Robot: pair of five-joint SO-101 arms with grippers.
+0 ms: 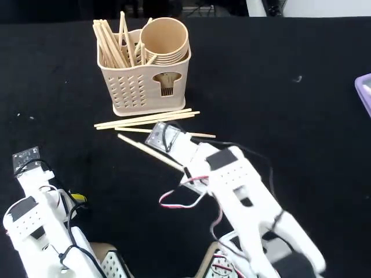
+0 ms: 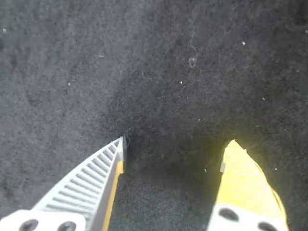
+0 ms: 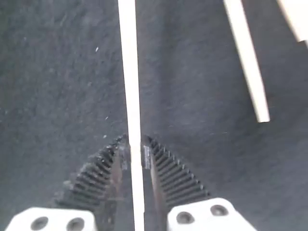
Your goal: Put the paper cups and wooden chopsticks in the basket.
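The paper cups point(image 1: 164, 39) sit stacked in the basket point(image 1: 142, 87) beside a bundle of chopsticks point(image 1: 110, 43) — that part looks done. A few loose chopsticks point(image 1: 145, 119) remain on the worktop point(image 1: 278, 116) just before it; the right end effector point(image 3: 135, 142) pinches one chopstick point(image 3: 129, 72), while the left end effector point(image 2: 175, 144) gapes wide, empty.

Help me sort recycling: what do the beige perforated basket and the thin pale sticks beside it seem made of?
Beige perforated basket: probably moulded plastic, matte, judging by its uniform slots. Thin pale sticks: apparently bare, unvarnished wood, dull, with square-cut ends.
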